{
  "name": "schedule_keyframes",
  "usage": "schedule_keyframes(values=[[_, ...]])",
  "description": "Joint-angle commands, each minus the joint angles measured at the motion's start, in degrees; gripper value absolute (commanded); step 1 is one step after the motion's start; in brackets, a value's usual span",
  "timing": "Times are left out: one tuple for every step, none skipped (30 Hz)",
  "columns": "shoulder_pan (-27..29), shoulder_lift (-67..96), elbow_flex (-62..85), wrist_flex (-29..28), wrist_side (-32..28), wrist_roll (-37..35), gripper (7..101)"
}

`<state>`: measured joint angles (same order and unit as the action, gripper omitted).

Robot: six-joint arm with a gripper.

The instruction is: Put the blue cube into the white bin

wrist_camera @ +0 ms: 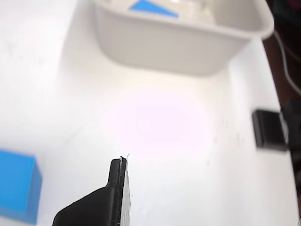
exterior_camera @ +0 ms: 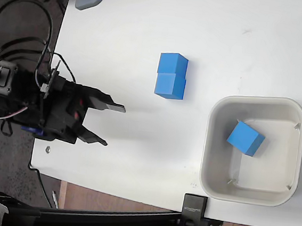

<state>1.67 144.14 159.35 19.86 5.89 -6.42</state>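
End effector (exterior_camera: 104, 123) at the left edge of the table (exterior_camera: 148, 27) in the fixed view, fingers apart, nothing between them, tips aimed right toward the tub.

Nearest ahead, up and to the right of the tips: two blue cubes (exterior_camera: 171, 76) touching each other, in a column across the reach line. Neither is gripped. Wrist view catches one at lower left.

Farther, past the cubes and right: white bin (exterior_camera: 211, 151), open top. One blue cube (exterior_camera: 245, 137) already lies inside, tilted.

Judgement: next pick is likely the nearer of the pair.
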Motion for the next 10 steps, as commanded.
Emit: schedule_keyframes(values=[[-3.96,9.58,-0.62,10.81,2.20,4.48,100.0],[-5.19,10.72,-0.35,13.27,2.90,5.80,99.5],[-6.15,12.22,0.44,14.94,3.52,6.77,99.5],[-6.94,14.33,1.93,16.17,4.13,7.47,99.5],[-7.21,17.05,3.78,17.23,4.22,8.00,99.5],[-6.77,20.04,5.63,18.63,3.69,8.09,99.5],[-6.33,23.64,6.77,20.30,2.99,8.44,98.9],[-5.89,26.81,7.29,22.85,2.46,8.61,99.2],[-5.80,29.71,7.56,25.58,2.02,9.23,99.2],[-6.42,30.94,7.82,27.25,2.02,10.20,99.2]])
